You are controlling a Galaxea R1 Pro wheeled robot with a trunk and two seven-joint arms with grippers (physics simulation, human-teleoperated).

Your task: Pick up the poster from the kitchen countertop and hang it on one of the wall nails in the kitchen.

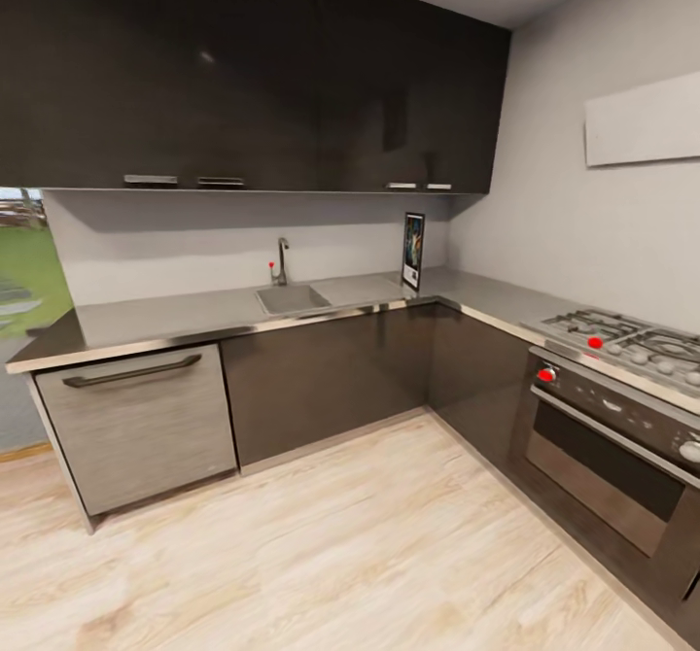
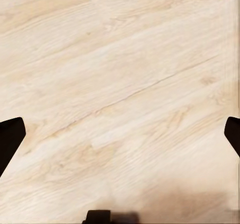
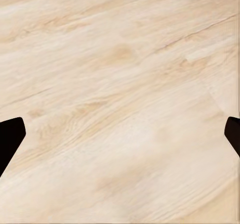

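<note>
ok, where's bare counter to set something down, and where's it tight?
Longest bare stretch: countertop left of the sink. A shorter patch lies between sink and poster. Another runs from the corner toward the hob. Tightest is around the poster, standing near the back wall by the corner.
</note>
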